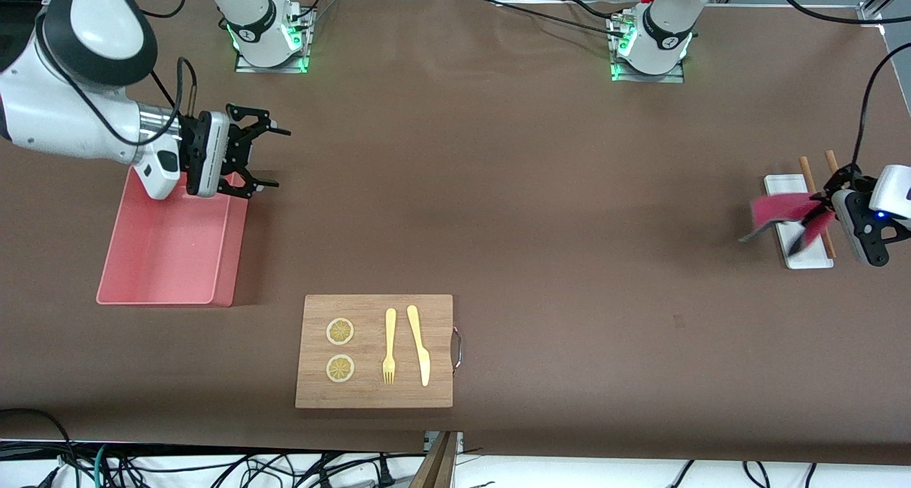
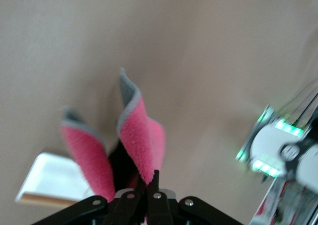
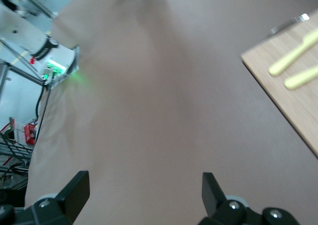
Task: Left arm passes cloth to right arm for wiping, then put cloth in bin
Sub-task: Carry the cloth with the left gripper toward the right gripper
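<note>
Cutting board (image 1: 374, 351): you see it nearest the front camera, close to the table's front edge, carrying two lemon slices (image 1: 340, 350), a fork (image 1: 389, 346) and a knife (image 1: 419, 344).
Bin (image 1: 171, 250): you find the pink tub toward the right arm's end, farther from the camera than the board, with bare brown table (image 1: 541, 210) between them.
Right gripper (image 1: 257, 158): yours hangs over the bin's upper corner, jaws spread wide, holding nothing.
Open room: you have a broad bare stretch of table across the middle, from bin to tray.
Left gripper (image 1: 818, 214): yours sits at the left arm's end, over the white tray (image 1: 808, 257) with two wooden sticks (image 1: 809, 175), pinched tight on the cloth (image 1: 776, 212).
Cloth: you see it lifted off the table, folds drooping over the tray's edge.
</note>
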`<state>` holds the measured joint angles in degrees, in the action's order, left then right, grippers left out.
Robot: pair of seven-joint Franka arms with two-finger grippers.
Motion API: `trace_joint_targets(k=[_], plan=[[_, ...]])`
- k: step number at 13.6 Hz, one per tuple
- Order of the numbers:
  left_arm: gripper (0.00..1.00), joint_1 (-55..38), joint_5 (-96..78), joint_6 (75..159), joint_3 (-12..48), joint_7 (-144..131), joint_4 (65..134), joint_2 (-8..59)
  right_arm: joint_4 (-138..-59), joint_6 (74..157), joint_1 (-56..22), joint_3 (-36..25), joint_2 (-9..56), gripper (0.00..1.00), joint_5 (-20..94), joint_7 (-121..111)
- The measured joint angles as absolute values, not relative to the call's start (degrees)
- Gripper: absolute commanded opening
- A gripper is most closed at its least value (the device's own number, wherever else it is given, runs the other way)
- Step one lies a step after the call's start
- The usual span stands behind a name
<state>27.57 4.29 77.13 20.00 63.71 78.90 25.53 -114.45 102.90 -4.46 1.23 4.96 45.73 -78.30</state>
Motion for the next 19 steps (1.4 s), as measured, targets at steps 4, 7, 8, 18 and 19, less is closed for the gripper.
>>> trace_joint_targets(k=[4, 7, 8, 18, 19], plan=[[0.0, 27.17, -8.86, 76.03, 22.72, 51.87, 79.04, 25.32, -114.64, 103.24, -5.11, 1.94, 10.81, 1.0, 53.82, -91.09], [0.0, 22.83, -18.8, 76.21, 23.97, 40.5, 79.21, 25.55, -114.59, 106.48, -7.55, 2.26, 12.85, 1.0, 60.23, -95.02], [0.0, 20.42, -21.47, 76.99, 24.07, 36.04, 79.2, 25.55, -114.57, 107.61, -8.57, 2.44, 13.22, 1.0, 61.6, -95.26], [0.0, -6.5, -32.95, 108.67, 24.75, -3.05, 79.27, 26.19, -114.22, 121.49, -12.33, 8.15, 13.79, 0.99, 64.67, -95.42], [0.0, -9.23, -33.0, 112.03, 24.78, -6.33, 79.28, 26.25, -114.08, 122.26, -12.79, 8.29, 13.8, 0.99, 65.0, -95.42]])
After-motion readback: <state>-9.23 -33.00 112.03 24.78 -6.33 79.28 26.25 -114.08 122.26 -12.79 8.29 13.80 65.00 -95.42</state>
